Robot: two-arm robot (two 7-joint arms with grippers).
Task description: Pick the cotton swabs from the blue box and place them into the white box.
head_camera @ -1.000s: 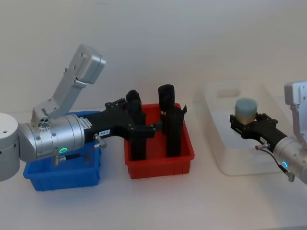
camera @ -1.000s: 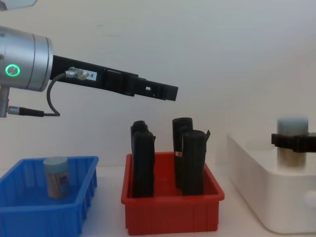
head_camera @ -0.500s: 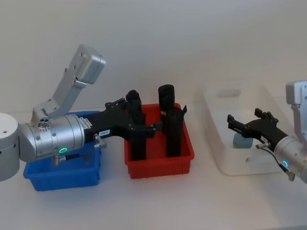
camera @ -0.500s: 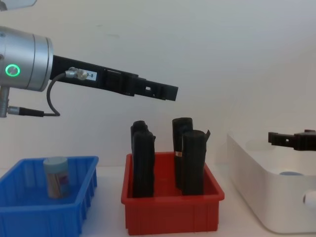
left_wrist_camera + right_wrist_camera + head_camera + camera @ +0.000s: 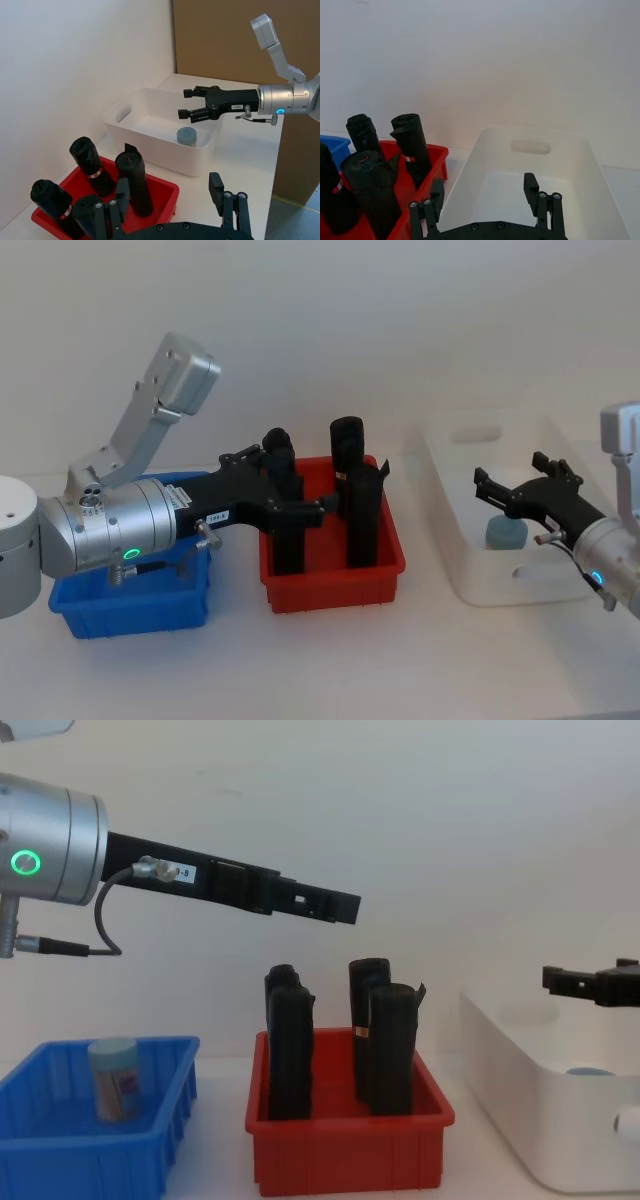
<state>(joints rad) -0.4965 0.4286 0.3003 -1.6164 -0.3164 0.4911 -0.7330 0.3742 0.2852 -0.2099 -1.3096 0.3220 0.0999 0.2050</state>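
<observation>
A: Head: right gripper hung spread wide, empty, above swab tub sitting in white box.

B: Left wrist: left gripper fingers apart too, nothing held, over red bin. Chest: other swab tub stood in blue box.

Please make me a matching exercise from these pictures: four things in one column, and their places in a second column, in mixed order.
Things:
1. black rolls
2. left gripper
3. right gripper
4. swab tubs

Places:
a. open, above the white box
b. one in the blue box, one in the white box
c. standing in the red box
d. open, above the red box

Pairs: 1-c, 2-d, 3-a, 4-b.
</observation>
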